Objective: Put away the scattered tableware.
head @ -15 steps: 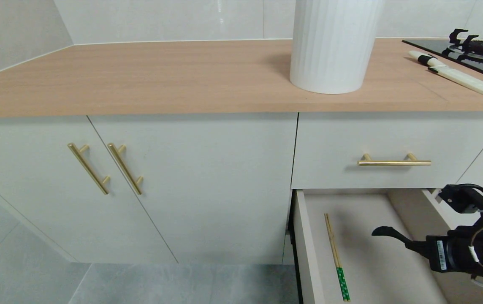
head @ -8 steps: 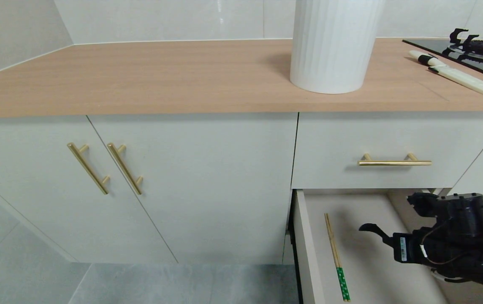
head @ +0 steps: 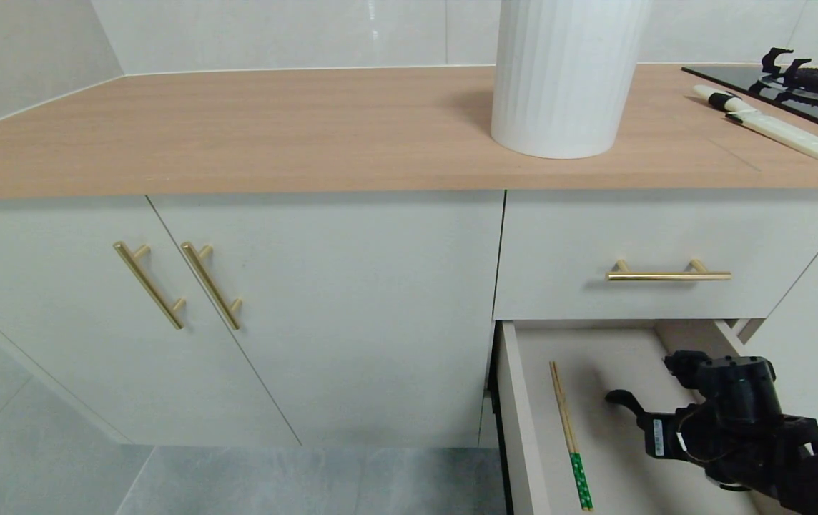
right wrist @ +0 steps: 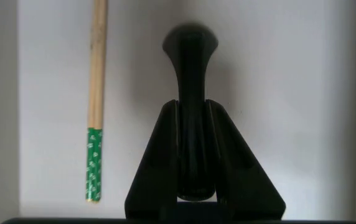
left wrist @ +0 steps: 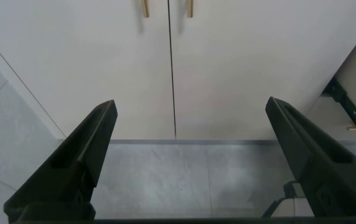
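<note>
my right gripper (right wrist: 193, 109) is pinching the spoon (right wrist: 190, 46) over the drawer (head: 516, 415), I'd lower it beside the chopsticks (right wrist: 96, 93) before releasing

A pair of wooden chopsticks (head: 570, 436) with green patterned ends lies flat in the open drawer (head: 520, 422), side by side along its left wall. A black utensil, seemingly a spoon (head: 620, 398), is clamped in the right gripper (head: 648, 423) over the drawer floor, its rounded end toward the chopsticks but apart from them. A cream knife (head: 770, 125) with a black band lies flat on the counter (head: 309, 129).
</note>
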Robot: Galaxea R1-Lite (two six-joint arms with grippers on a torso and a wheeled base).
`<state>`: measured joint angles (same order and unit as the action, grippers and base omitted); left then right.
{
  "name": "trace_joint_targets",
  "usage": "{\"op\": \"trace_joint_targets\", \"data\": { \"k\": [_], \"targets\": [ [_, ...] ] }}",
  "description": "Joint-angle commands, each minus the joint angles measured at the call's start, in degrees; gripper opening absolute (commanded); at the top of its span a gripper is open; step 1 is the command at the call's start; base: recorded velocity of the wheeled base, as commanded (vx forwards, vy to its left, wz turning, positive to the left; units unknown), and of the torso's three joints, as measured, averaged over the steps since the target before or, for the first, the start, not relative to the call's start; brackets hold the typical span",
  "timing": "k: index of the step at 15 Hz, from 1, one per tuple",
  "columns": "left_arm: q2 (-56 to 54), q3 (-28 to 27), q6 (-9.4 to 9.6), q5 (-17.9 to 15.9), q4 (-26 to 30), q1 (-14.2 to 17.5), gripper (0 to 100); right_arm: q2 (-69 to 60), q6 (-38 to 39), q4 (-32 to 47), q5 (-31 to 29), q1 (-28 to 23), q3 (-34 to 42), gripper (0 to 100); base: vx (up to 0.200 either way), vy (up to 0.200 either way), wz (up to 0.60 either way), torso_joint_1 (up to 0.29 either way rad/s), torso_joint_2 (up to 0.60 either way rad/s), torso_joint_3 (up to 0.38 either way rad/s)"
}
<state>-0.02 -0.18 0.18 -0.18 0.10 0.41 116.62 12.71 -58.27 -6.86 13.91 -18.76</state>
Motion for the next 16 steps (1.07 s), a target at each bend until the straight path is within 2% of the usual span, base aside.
{"op": "trace_joint_targets", "data": {
  "k": [1,4,14,15,16],
  "targets": [
    [0.0,0.0,-0.01,0.0,0.0,0.0,100,4.9,0.0,-3.1,-1.6,0.0,0.1,0,0.000,0.000,0.00,0.000,0.00,0.000],
    [0.0,0.0,-0.01,0.0,0.0,0.0,100,7.6,-0.1,-9.4,-2.1,-0.1,1.8,0,0.000,0.000,0.00,0.000,0.00,0.000],
    [0.0,0.0,-0.01,0.0,0.0,0.0,100,7.6,-0.1,-10.5,-2.5,-0.3,2.1,0,0.000,0.000,0.00,0.000,0.00,0.000],
    [0.0,0.0,-0.01,0.0,0.0,0.0,100,7.7,-0.1,-10.5,-2.5,-0.3,2.1,100,0.000,0.000,0.00,0.000,0.00,0.000],
    [0.0,0.0,-0.01,0.0,0.0,0.0,100,7.6,-0.1,-10.5,-2.5,-0.3,2.1,100,0.000,0.000,0.00,0.000,0.00,0.000]
  ]
}}
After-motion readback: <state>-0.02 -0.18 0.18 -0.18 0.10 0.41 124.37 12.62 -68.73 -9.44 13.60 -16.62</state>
